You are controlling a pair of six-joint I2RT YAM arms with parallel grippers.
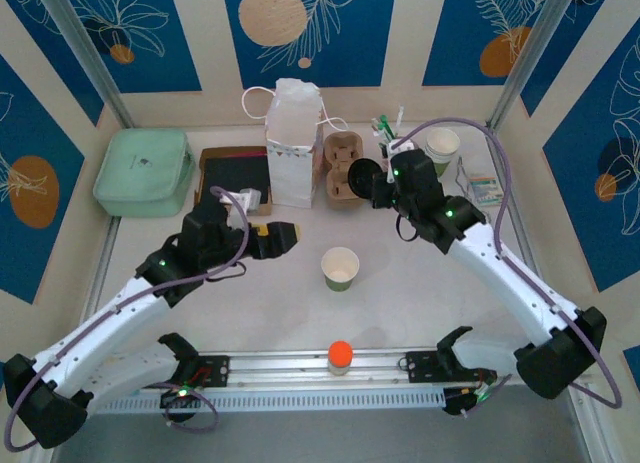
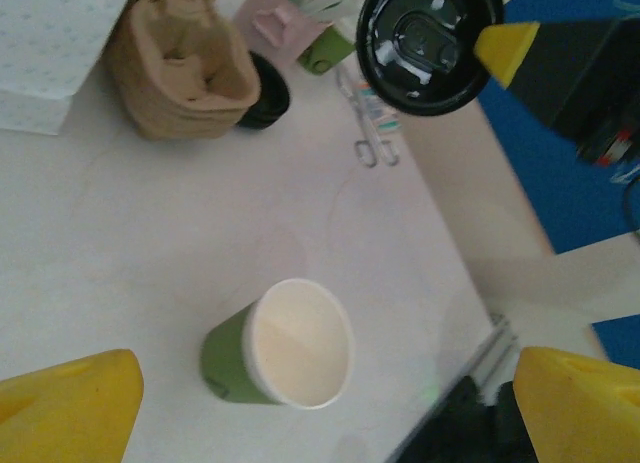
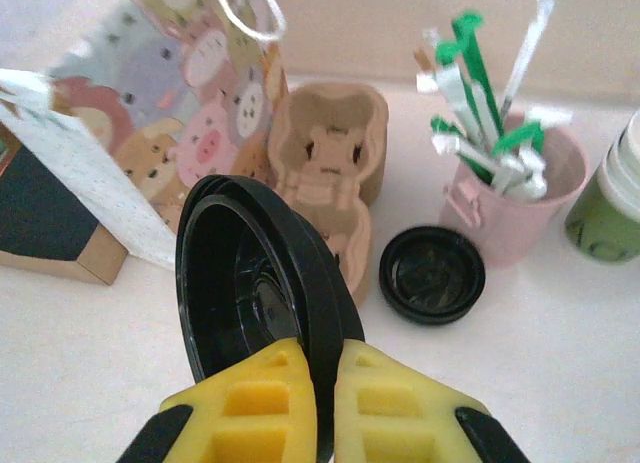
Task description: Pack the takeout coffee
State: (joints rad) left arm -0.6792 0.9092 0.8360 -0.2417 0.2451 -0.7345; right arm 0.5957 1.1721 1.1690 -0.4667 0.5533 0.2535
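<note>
A lidless white paper cup with a green band [image 1: 340, 268] stands upright mid-table. In the left wrist view this cup [image 2: 280, 348] sits between my left gripper's [image 2: 322, 398] wide-open yellow fingers, untouched. Seen from above, the left gripper [image 1: 285, 239] hovers just left of the cup. My right gripper [image 3: 322, 383] is shut on the rim of a round black lid [image 3: 255, 273], held on edge. From above, that gripper [image 1: 378, 180] and the lid [image 1: 365, 172] hang beside the pulp carrier. A takeout coffee with its lid on is out of view.
A patterned paper bag [image 1: 293, 148] stands at the back, with the brown pulp carrier [image 1: 343, 168] to its right. A second black lid [image 3: 432, 273] lies on the table by a pink cup of stirrers [image 3: 500, 193]. Stacked cups [image 1: 442, 143] stand back right, a mint box [image 1: 145, 171] far left.
</note>
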